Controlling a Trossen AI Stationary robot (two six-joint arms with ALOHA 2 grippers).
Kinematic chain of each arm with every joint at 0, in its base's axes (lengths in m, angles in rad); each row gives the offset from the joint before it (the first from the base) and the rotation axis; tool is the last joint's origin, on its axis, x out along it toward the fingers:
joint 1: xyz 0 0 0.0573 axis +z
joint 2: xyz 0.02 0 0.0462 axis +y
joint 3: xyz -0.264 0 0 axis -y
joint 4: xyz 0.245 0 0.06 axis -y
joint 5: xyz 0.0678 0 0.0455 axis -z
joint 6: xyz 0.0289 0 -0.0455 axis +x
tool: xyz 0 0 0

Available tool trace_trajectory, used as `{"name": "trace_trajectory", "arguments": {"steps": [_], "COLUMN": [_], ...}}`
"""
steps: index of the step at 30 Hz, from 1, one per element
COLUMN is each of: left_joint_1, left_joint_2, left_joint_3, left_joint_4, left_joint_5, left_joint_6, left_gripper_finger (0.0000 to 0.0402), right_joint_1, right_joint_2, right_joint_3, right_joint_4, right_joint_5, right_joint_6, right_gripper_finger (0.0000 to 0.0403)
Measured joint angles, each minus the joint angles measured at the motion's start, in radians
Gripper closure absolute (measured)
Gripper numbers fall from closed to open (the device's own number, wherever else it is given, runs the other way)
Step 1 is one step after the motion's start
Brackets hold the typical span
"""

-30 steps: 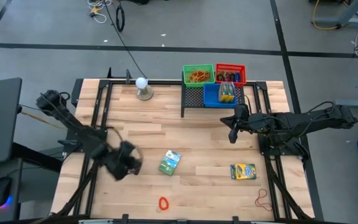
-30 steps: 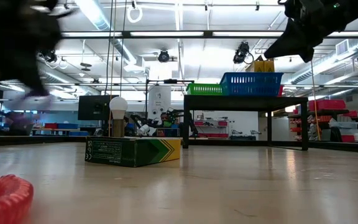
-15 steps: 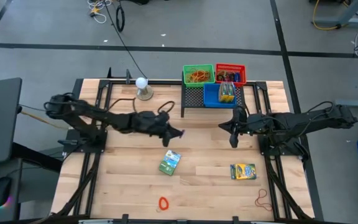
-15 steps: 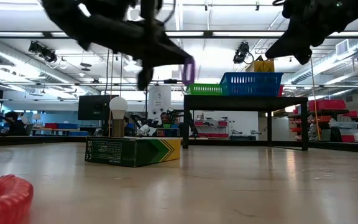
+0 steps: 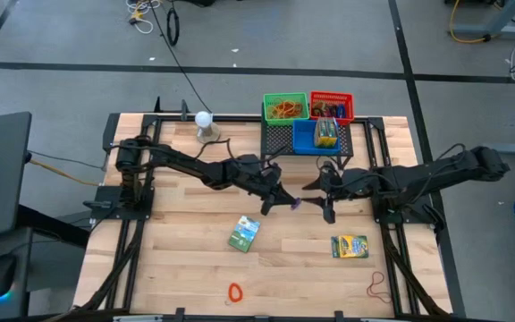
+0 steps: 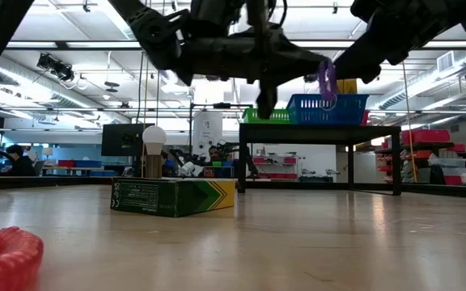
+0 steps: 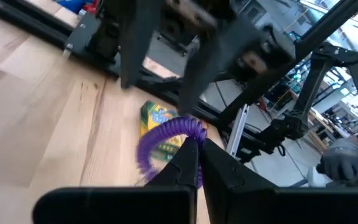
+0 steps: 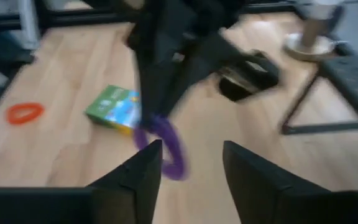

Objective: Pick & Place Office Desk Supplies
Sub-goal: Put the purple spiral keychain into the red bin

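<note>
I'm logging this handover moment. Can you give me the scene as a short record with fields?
left gripper: shut on the purple loop, held in the air above mid-table
right gripper: open, facing the loop from the other side, not yet touching it
green crayon box: flat on the table, below the grippers in the high view
yellow crayon box: flat on the table, right side
red loop: near the front edge
rubber bands: front right corner

Wooden table [image 5: 195, 224]: green crayon box [image 5: 244, 233], yellow crayon box [image 5: 350, 246], red loop [image 5: 234, 292], rubber band [image 5: 378, 286].
</note>
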Motion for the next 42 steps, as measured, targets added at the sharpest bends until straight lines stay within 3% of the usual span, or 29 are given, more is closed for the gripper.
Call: {"name": "trace_trajectory", "arguments": {"steps": [4,8,12,19,27,33,37,42], "left_joint_1": [0.001,0.0,-0.001,0.007,0.061,0.071,0.06,0.05], "left_joint_2": [0.026,0.027,0.027,0.01,-0.098,-0.174,-0.177,-0.175], "left_joint_3": [0.051,0.056,0.056,0.056,0.057,0.057,0.056,0.009], "left_joint_4": [0.003,0.001,-0.003,-0.018,-0.265,-0.471,-0.504,-0.456], "left_joint_5": [0.006,0.013,0.033,0.044,0.052,-0.046,-0.118,-0.231], "left_joint_6": [0.01,0.014,0.015,0.017,0.075,0.2,0.245,0.239], "left_gripper_finger": [0.0394,0.0394,0.0393,0.0365,0.0292,0.0276,0.0301,0.0344], "right_joint_1": [0.009,0.015,0.014,0.014,0.013,-0.001,-0.037,-0.164], "right_joint_2": [0.037,0.057,0.062,0.049,-0.029,-0.079,-0.075,-0.063], "right_joint_3": [0.0,0.0,0.0,0.0,0.047,0.244,0.465,0.681], "right_joint_4": [0.014,0.017,0.029,0.039,-0.087,-0.38,-0.57,-0.612], "right_joint_5": [-0.072,-0.068,-0.011,0.036,0.081,0.163,0.27,0.393], "right_joint_6": [0.002,0.001,0.002,0.046,0.124,0.137,0.151,0.149], "right_gripper_finger": [0.0212,0.0219,0.0258,0.0381,0.0393,0.0395,0.0397,0.0397]}}
